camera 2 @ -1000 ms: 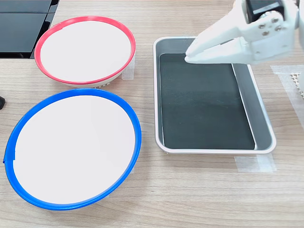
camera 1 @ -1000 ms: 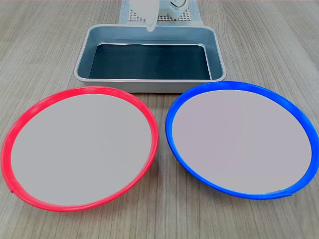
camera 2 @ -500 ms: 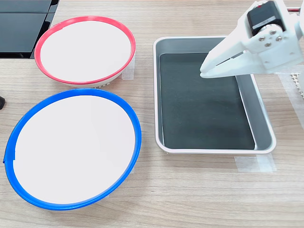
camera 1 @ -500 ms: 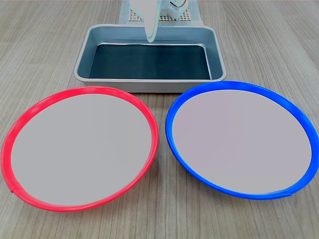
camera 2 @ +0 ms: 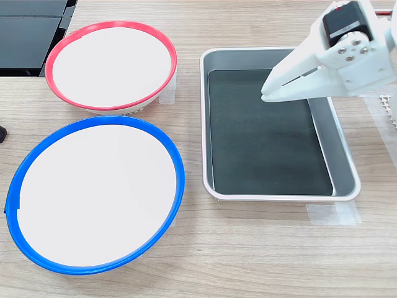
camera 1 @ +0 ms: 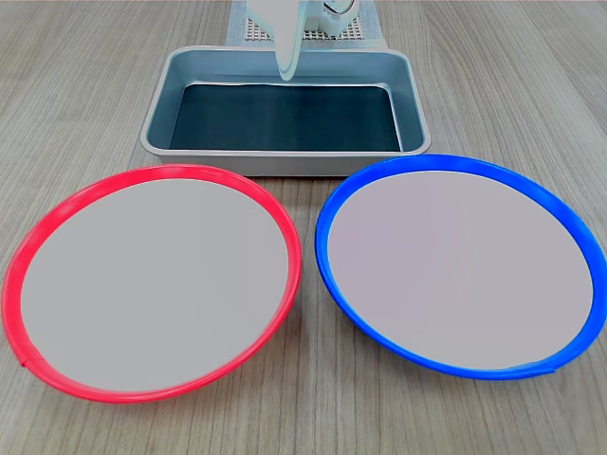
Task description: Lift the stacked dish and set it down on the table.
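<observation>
- Wood-grain laminate in a light grey-brown makes up the table, its long streaks matte and flat in both exterior views.
- Two pale tape strips lie on it in the second exterior view: one just outside the tray's near right corner, another under the red dish's edge.
- At the second exterior view's top left corner, a flat black panel covers the table edge.
- A perforated white mesh pad sits behind the tray's far rim in the first exterior view.
- The metal tray is rectangular, brushed grey, with rounded corners, sloping walls and a dark flat bottom.
- The blue-rimmed dish is round and shallow, with a glossy bright rim and a flat pale centre; it rests directly on the table, beside the tray's long side.
- The red-rimmed dish matches it in shape, and the two sit close together, rims just apart.
- The white plastic gripper hovers over the tray's far half, its tapered jaws drawn nearly together with only a thin slit between them, holding nothing; well apart from both dishes.
</observation>
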